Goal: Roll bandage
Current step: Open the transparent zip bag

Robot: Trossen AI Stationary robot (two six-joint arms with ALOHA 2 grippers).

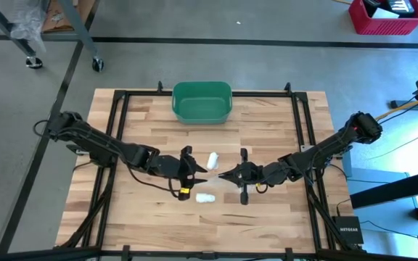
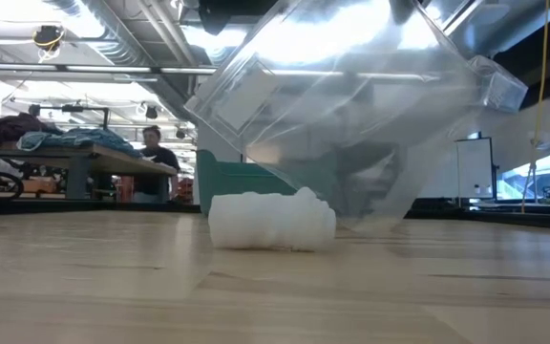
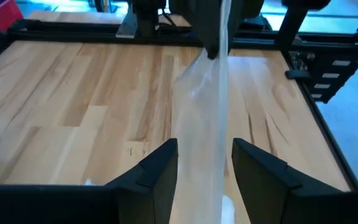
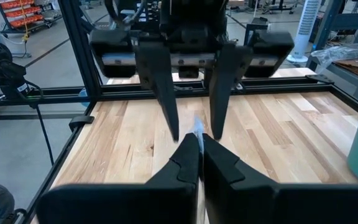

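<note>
Clear plastic bag between both grippers, rolls nearby

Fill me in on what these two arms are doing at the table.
Both arms meet mid-table over a clear plastic bag. The right gripper is shut, pinching one end of the bag, which stretches between the open fingers of the left gripper. Two white bandage rolls lie on the wooden table nearby, and a green bin sits at the far edge.

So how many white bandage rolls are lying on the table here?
2: one bandage roll lies mid-table, between the two pincers on the green bin's side; the other roll lies nearer the front edge. None seem hidden.
</note>
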